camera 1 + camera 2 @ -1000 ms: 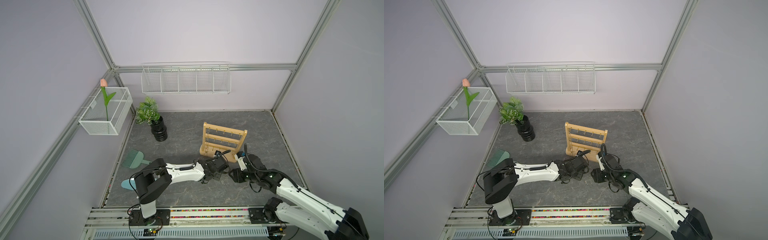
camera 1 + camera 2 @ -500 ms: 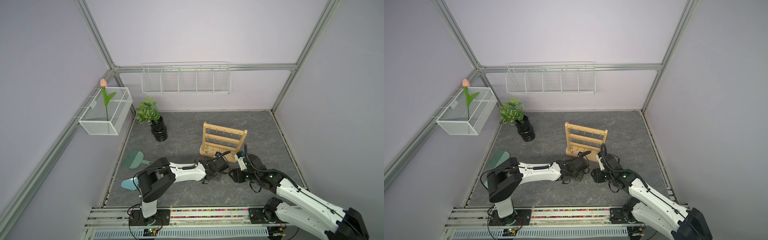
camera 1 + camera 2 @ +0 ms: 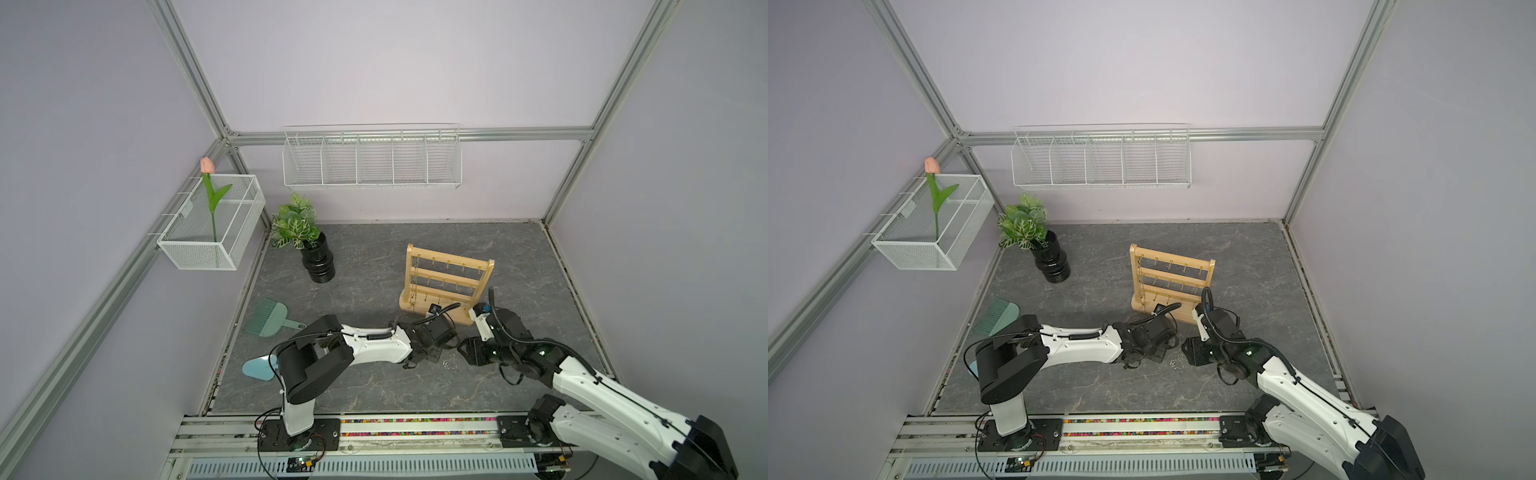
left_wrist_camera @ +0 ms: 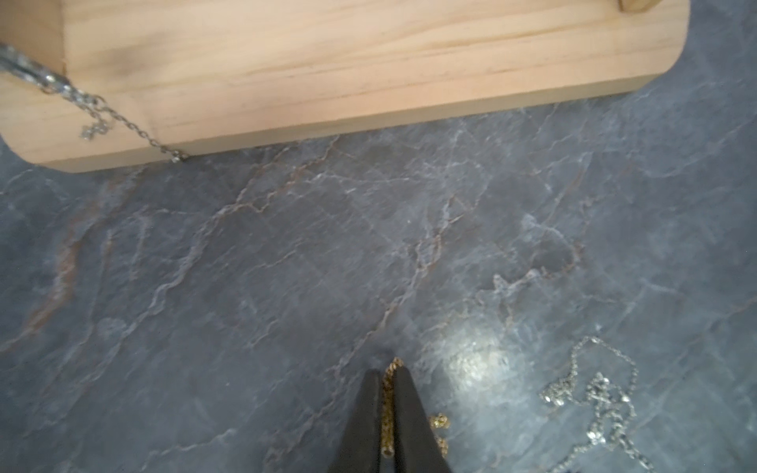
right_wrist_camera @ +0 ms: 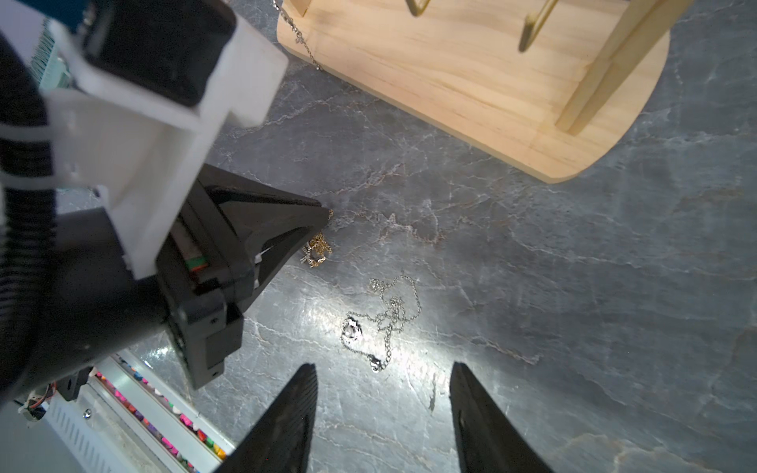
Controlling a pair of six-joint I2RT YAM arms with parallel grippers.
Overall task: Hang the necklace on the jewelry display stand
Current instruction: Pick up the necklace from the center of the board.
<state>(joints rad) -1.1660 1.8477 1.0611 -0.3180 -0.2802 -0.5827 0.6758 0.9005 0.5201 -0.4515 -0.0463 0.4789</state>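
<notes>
left gripper (image 4: 387, 371) reclosed, apparently pinching the gold necklace (image 5: 317, 250).

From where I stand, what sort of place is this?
Most likely a robot training booth dressed like a home corner: plain walls in an aluminium frame, a left arm and right arm on a front rail, and props like a jewelry display stand and potted plant.
</notes>
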